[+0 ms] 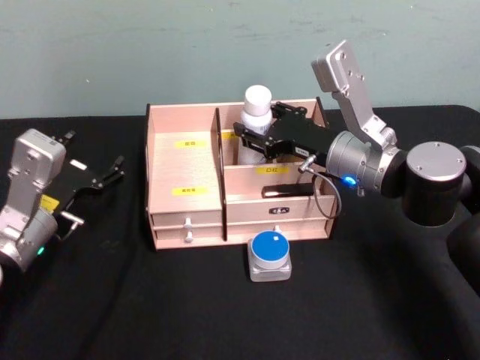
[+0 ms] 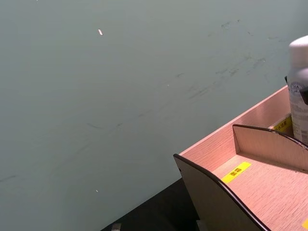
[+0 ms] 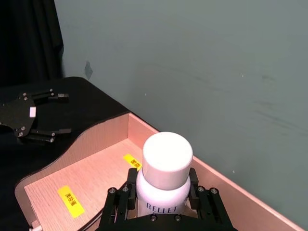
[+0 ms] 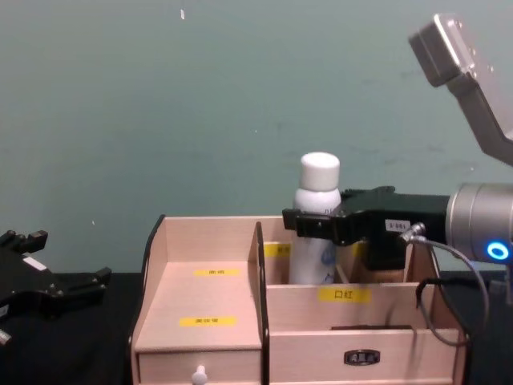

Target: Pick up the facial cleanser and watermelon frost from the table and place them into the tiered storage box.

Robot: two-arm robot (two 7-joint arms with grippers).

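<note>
The facial cleanser (image 1: pixel 257 100), a white bottle with a rounded cap, is held upright in the back right compartment of the tiered storage box (image 1: pixel 184 160). My right gripper (image 1: pixel 258 121) is shut on its body just under the cap, seen close in the right wrist view as black fingers (image 3: pixel 121 198) flanking the bottle (image 3: pixel 167 156). From the chest, the bottle (image 4: pixel 319 172) rises above the box wall (image 4: pixel 210 298). The watermelon frost (image 1: pixel 270 255), a squat jar with a blue lid, sits on the table just in front of the box drawers. My left gripper (image 1: pixel 96 156) rests open at the far left.
A black cloth covers the table (image 1: pixel 135 300), with a green wall behind. The box's left stepped compartments (image 2: pixel 250 178) carry yellow labels and hold nothing. A dark flat item (image 1: pixel 289 193) lies in the front right compartment. A grey cable loops from my right wrist.
</note>
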